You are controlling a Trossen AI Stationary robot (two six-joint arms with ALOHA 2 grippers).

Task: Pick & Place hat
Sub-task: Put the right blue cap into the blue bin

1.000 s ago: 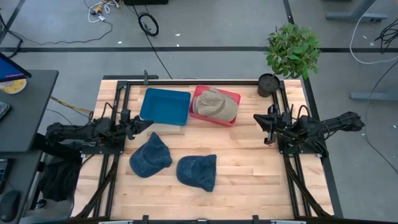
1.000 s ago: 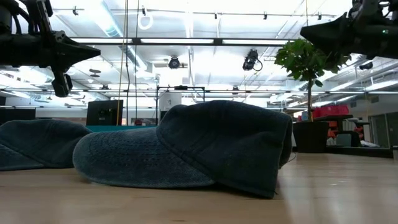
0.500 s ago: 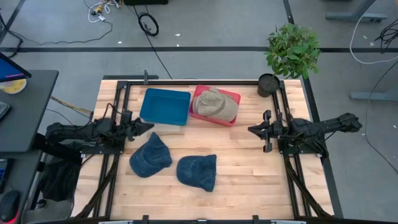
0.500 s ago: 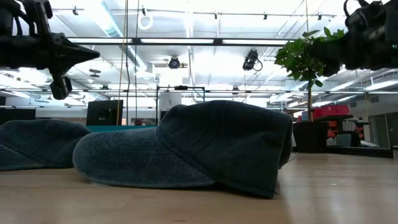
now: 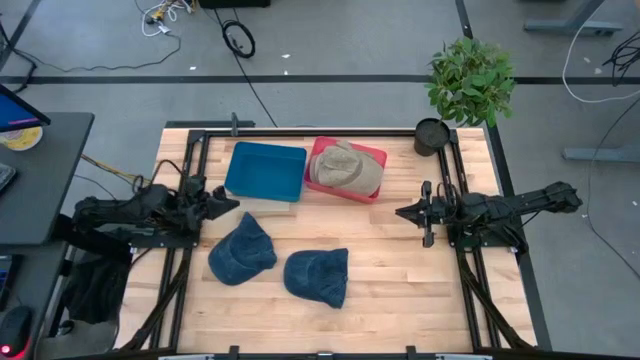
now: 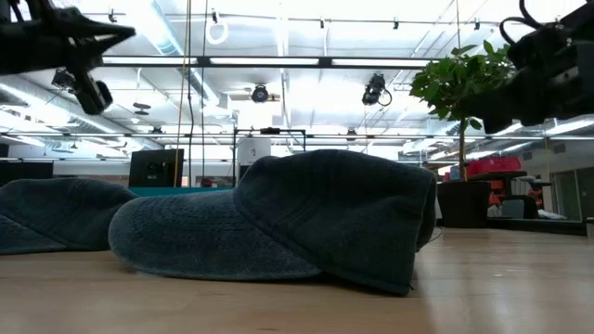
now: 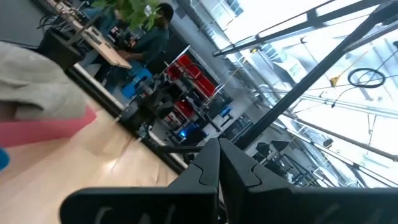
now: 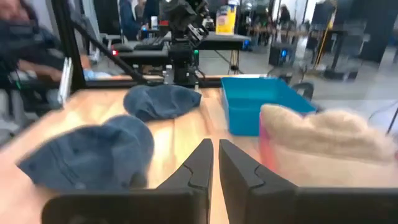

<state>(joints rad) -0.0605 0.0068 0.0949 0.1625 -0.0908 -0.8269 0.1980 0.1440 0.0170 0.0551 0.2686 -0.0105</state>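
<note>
Wooden slatted table [image 5: 400, 270]: two dark blue denim hats [image 5: 317, 276] lie loose below the blue bin [image 5: 265, 171]. Right gripper [image 5: 405, 212], fingers pressed together, has swung down toward them; still well away. Left gripper [image 5: 230, 203], closed, retreated slightly.

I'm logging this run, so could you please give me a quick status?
Left gripper and right gripper shut, empty, above table. Two blue hats on table; beige hat in red bin. Nothing in the way.
</note>
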